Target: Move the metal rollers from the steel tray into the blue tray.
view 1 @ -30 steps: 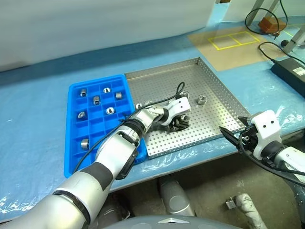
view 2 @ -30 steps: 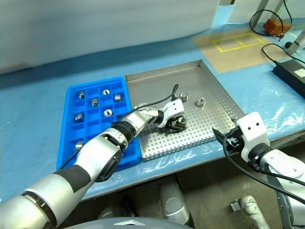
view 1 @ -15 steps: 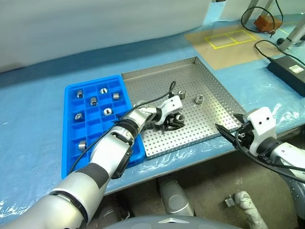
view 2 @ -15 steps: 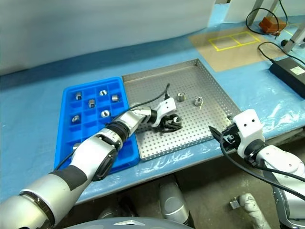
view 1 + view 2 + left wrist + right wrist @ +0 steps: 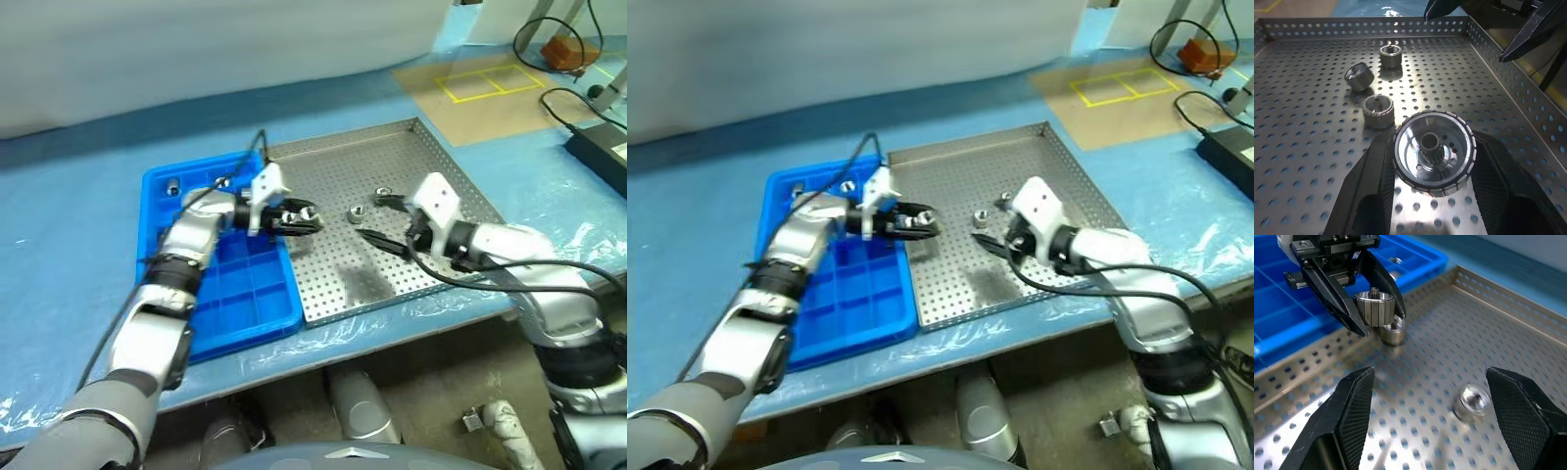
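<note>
Left wrist view shows the left gripper (image 5: 1432, 196) clenched on one shiny metal roller (image 5: 1433, 157), a short ribbed silver cylinder with a central hole. Its two black fingers (image 5: 1374, 191) press on both sides of the roller, and the roller is lifted above the perforated base of the large shallow steel tray (image 5: 1312, 161).

Three more metal rollers lie on the base of the steel tray behind the held one: one just beyond it (image 5: 1377, 110), one on its side (image 5: 1359, 77), and one further back (image 5: 1390, 54).

From the left eye view, the left gripper (image 5: 306, 217) hangs over the edge of the steel tray (image 5: 431, 157), just beside the bright blue plastic tray with square compartments (image 5: 245, 294). The blue tray lies touching the steel tray on its left side, on a table with blue cover (image 5: 69, 235). A few rollers already sit in the far compartments of the blue tray, for example one (image 5: 173, 185).

The right gripper (image 5: 377, 220) is above the steel tray with its fingers spread wide and nothing between them. In the right wrist view these black fingers (image 5: 1352, 406) stand well apart, a loose roller (image 5: 1472, 401) lies on the steel tray between them, and the left gripper with its roller is facing them.
</note>
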You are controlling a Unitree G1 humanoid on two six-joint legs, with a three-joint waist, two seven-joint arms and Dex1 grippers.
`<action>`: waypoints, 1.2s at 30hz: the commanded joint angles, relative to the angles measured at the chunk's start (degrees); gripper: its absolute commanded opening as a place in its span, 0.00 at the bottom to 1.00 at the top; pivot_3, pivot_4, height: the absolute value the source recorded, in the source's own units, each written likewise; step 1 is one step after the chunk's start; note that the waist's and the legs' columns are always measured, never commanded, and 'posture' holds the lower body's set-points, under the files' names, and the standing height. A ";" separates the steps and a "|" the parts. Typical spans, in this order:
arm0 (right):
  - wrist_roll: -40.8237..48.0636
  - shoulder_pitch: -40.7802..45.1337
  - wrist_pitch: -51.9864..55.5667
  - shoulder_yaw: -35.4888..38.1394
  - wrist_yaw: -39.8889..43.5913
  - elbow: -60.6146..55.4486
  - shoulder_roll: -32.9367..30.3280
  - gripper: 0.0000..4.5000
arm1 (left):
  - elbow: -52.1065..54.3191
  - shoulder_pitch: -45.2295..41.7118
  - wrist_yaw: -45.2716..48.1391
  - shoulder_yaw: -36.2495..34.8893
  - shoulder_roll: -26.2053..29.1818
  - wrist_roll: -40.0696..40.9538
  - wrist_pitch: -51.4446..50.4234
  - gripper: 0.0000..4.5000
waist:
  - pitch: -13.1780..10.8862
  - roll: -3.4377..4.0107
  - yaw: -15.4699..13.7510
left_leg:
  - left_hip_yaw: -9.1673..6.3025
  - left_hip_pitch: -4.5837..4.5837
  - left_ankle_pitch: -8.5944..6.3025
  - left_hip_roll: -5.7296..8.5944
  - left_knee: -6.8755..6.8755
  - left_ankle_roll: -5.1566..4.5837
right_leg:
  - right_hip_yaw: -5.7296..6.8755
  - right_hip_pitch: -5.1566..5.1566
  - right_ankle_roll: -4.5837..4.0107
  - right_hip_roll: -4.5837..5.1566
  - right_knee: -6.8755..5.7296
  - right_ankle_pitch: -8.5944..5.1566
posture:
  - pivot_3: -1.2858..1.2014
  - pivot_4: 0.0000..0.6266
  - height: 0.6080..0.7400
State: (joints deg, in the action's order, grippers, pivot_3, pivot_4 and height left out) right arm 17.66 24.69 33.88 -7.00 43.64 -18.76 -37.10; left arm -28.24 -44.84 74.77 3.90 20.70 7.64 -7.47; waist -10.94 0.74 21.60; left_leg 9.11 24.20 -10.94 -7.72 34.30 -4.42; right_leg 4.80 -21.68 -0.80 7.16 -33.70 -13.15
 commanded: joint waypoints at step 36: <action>-7.58 9.45 -14.42 -7.91 10.45 17.61 9.93 0.83 | 3.79 6.88 -17.56 0.52 2.59 3.02 -4.16 0.41 | 0.00 -0.02 -22.70 | 1.09 -0.57 1.09 -1.16 -0.56 1.78 | -1.15 -1.28 -0.91 -0.87 -1.87 -0.29 | 0.44 0.24 1.00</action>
State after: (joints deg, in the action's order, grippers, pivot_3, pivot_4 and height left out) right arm 9.98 34.47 19.42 -16.80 54.69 1.77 -26.82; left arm -24.68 -37.59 55.89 4.34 22.90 10.15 -12.35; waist -10.94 0.72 -1.10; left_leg 10.21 23.62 -9.78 -8.88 33.65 -2.63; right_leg 3.65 -23.01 -1.73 6.28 -35.57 -13.44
